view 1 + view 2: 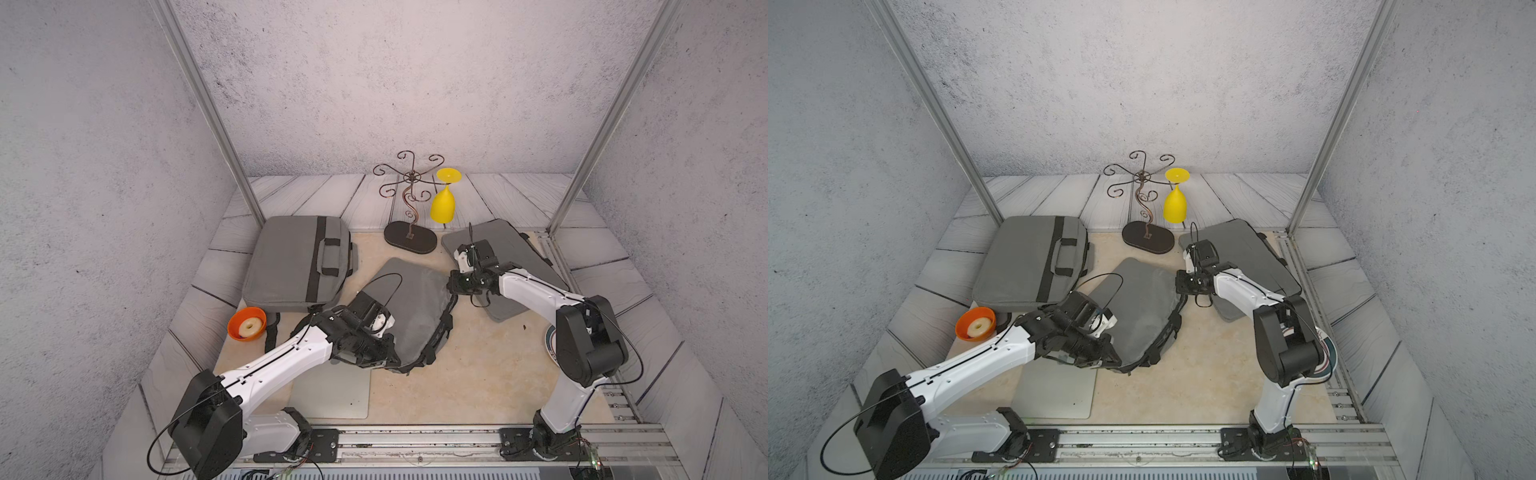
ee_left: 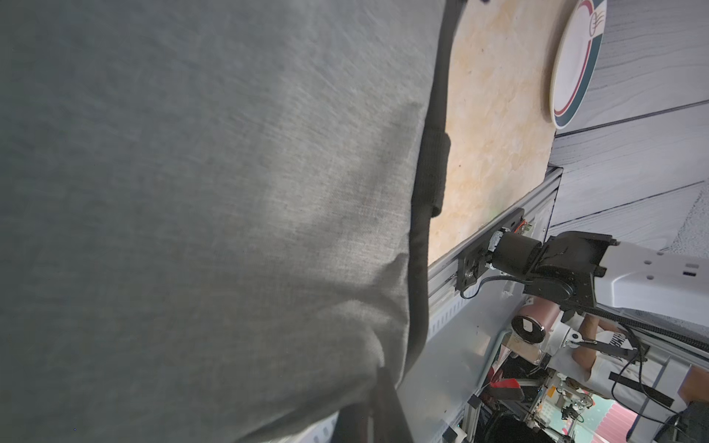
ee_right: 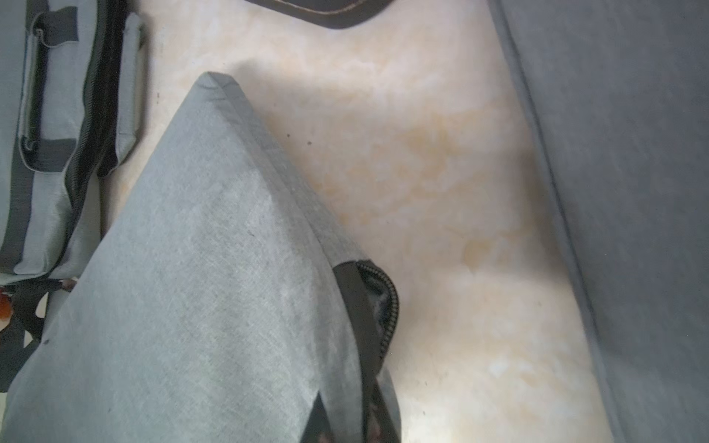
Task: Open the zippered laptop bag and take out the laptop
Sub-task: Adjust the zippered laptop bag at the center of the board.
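The grey laptop bag sits in the middle of the table, bunched and raised off the mat between my two arms. My left gripper is shut on the fabric at its near corner. My right gripper is shut on the black zipper band at its right edge, where the zipper gapes a little. A flat silver laptop lies on the mat at the front left. Its far end is hidden under my left arm and the bag.
A second grey bag with handles lies at the back left, and a third lies under my right arm. An orange bowl sits at the left. A wire stand holds a yellow glass. A plate lies at the right.
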